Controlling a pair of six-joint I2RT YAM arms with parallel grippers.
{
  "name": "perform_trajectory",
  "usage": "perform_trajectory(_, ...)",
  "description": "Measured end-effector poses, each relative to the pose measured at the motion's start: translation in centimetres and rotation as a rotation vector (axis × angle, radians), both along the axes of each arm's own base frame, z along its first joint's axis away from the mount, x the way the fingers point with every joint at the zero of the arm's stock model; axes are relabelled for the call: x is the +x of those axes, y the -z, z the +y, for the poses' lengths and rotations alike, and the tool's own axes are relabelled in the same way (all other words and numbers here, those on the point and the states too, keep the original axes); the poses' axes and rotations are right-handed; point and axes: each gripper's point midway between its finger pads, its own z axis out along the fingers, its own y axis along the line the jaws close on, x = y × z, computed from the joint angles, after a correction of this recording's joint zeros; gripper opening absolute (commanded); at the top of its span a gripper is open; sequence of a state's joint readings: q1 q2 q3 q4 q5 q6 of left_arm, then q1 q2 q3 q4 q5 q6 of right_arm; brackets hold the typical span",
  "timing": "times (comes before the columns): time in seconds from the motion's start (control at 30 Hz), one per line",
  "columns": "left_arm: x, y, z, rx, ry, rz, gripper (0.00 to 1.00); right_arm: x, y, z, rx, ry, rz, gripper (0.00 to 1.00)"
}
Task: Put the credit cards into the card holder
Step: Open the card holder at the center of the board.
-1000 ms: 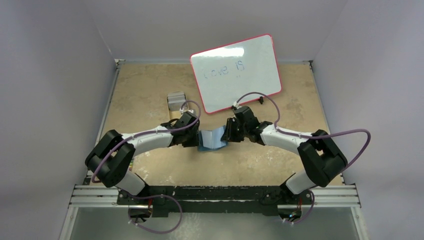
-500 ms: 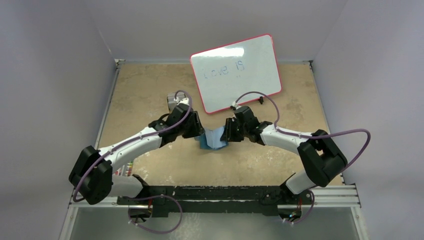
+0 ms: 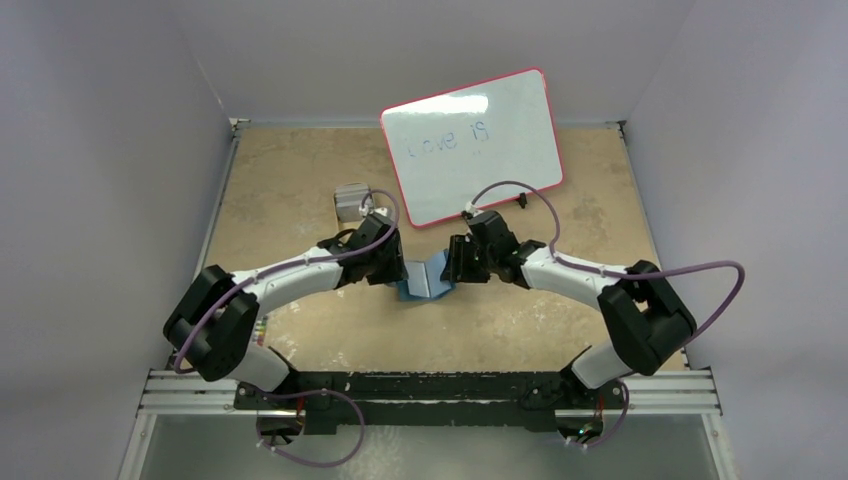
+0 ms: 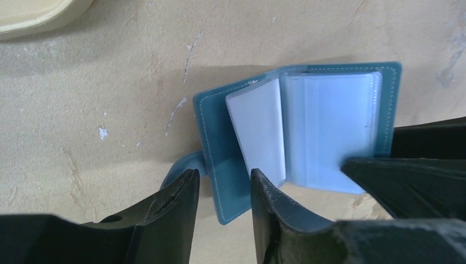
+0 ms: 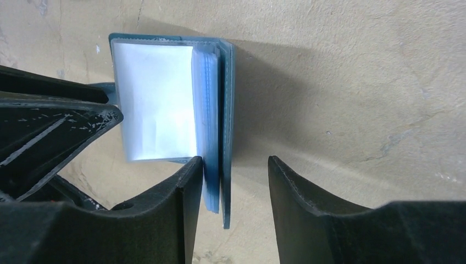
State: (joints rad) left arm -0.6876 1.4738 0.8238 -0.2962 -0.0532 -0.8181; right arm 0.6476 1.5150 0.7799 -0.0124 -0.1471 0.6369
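The teal-blue card holder (image 3: 424, 280) stands half open in a V at the table's middle, its clear sleeves (image 4: 329, 126) fanned out. My left gripper (image 4: 224, 175) is open, and the holder's left cover (image 4: 217, 132) lies loose between its fingers. My right gripper (image 5: 235, 160) is open too. Its left finger (image 5: 187, 187) rests against the sleeves and the right cover (image 5: 227, 110), while the other finger stands well apart. From above, the left gripper (image 3: 392, 268) and right gripper (image 3: 453, 266) flank the holder. The grey credit cards (image 3: 352, 200) sit stacked at the back left.
A pink-framed whiteboard (image 3: 470, 145) leans at the back, just behind both wrists. A cream tray's rim (image 4: 33, 14) shows in the corner of the left wrist view. Grey walls close in both sides of the tan table (image 3: 560, 320).
Both grippers have opened and let go of the holder's covers. The left arm swung toward the back, then came partway forward again. The holder still stands in about the same half-open V.
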Motion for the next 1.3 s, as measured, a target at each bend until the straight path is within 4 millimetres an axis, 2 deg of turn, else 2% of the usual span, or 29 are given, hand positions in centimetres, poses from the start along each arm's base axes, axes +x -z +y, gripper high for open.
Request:
perform_trajectory(0.13, -0.1, 0.3, 0.2, 0.01, 0.001, 0.006, 0.21, 0.1, -1.1, -0.6, -0.024, 0.018, -0.011, 0.52)
perform_trajectory(0.23, -0.1, 0.3, 0.1, 0.007, 0.008, 0.003, 0.08, 1.0, -3.5, -0.5, -0.009, 0.036, -0.061, 0.51)
perform_trajectory(0.27, -0.1, 0.2, 0.0, 0.0, 0.011, 0.002, 0.01, 1.3, -4.4, -0.4, 0.001, 0.039, -0.079, 0.51)
perform_trajectory(0.3, -0.2, 0.2, -0.2, -0.013, 0.016, 0.0, 0.0, 1.6, -5.3, -0.2, 0.012, 0.044, -0.099, 0.51)
perform_trajectory(0.4, -0.5, -0.1, -0.8, -0.052, 0.031, -0.001, 0.0, 2.4, -7.1, 0.1, 0.032, 0.055, -0.138, 0.5)
perform_trajectory(0.5, -0.7, -0.6, -1.4, -0.099, 0.042, -0.006, 0.0, 2.6, -7.5, 0.3, 0.041, 0.055, -0.144, 0.5)
perform_trajectory(0.67, -0.5, -3.1, -2.7, -0.2, 0.056, -0.049, 0.0, 2.1, -8.3, 0.9, 0.086, 0.032, -0.141, 0.47)
perform_trajectory(0.77, -0.2, -4.6, -3.1, -0.242, 0.06, -0.085, 0.0, 1.4, -10.3, 1.5, 0.166, 0.008, -0.169, 0.45)
perform_trajectory(0.87, -0.1, -5.2, -3.3, -0.26, 0.054, -0.098, 0.03, 1.0, -11.9, 2.1, 0.241, -0.011, -0.198, 0.5)
perform_trajectory(0.93, 0.0, -5.1, -3.2, -0.257, 0.05, -0.098, 0.09, 1.0, -12.0, 2.4, 0.258, -0.015, -0.201, 0.55)
perform_trajectory(1.0, 0.1, -5.1, -3.1, -0.254, 0.039, -0.099, 0.12, 1.2, -11.2, 2.7, 0.252, -0.018, -0.186, 0.59)
perform_trajectory(1.17, 0.2, -4.8, -2.8, -0.242, 0.024, -0.105, 0.14, 0.7, -8.0, 3.3, 0.192, -0.029, -0.117, 0.66)
perform_trajectory(1.3, 0.4, -4.8, -2.8, -0.242, 0.022, -0.109, 0.16, 0.0, -7.6, 3.5, 0.162, -0.044, -0.12, 0.66)
